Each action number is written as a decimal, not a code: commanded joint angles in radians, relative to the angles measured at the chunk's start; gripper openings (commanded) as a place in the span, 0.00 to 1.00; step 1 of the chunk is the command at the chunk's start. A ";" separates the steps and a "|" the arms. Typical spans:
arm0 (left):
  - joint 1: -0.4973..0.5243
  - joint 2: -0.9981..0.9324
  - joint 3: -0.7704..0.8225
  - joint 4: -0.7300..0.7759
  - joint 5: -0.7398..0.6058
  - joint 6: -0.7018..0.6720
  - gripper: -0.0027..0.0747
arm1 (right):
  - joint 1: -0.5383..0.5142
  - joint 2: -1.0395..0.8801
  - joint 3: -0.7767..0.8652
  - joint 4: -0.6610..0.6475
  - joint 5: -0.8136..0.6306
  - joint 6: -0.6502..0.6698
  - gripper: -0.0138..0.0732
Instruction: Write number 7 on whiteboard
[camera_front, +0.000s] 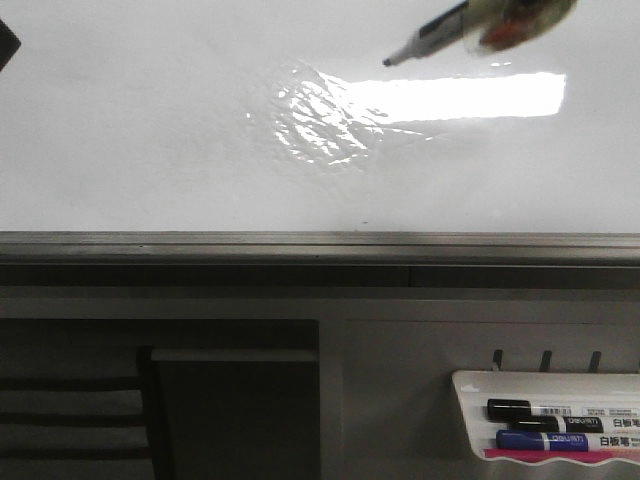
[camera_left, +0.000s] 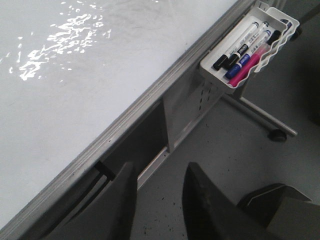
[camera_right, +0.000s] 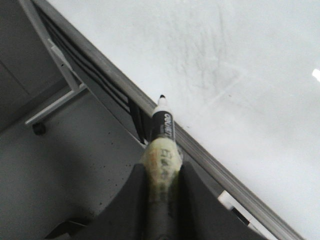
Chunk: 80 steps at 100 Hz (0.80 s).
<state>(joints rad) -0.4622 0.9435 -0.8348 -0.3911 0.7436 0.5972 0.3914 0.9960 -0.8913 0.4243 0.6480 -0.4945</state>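
The whiteboard (camera_front: 150, 130) fills the upper part of the front view, glossy white with a bright glare and a wrinkled patch. The number 7 is not in view; only faint grey smudges show on the board (camera_right: 210, 65). My right gripper (camera_right: 162, 167) is shut on a black marker (camera_right: 163, 125) whose barrel is wrapped in yellowish tape. In the front view the marker (camera_front: 425, 42) points down-left from the top right, its tip over the board; whether it touches I cannot tell. My left gripper (camera_left: 160, 167) is open and empty, off the board's edge above the floor.
A grey metal rail (camera_front: 320, 245) runs along the board's near edge. A white tray (camera_front: 470, 385) hangs below it at the right, holding black, blue and pink markers (camera_left: 240, 50). The stand's leg and caster (camera_left: 277, 135) rest on the grey floor.
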 joint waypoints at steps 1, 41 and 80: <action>0.012 -0.029 0.005 -0.046 -0.136 -0.010 0.23 | -0.007 -0.020 0.040 0.025 -0.197 0.016 0.10; 0.013 -0.025 0.011 -0.042 -0.253 -0.010 0.13 | -0.009 0.150 -0.124 0.091 -0.134 0.033 0.10; 0.013 -0.025 0.011 -0.042 -0.261 -0.010 0.11 | -0.007 0.271 -0.086 0.130 -0.338 0.033 0.10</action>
<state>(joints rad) -0.4529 0.9286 -0.7984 -0.4045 0.5530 0.5972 0.3890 1.2720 -0.9524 0.5337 0.3966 -0.4576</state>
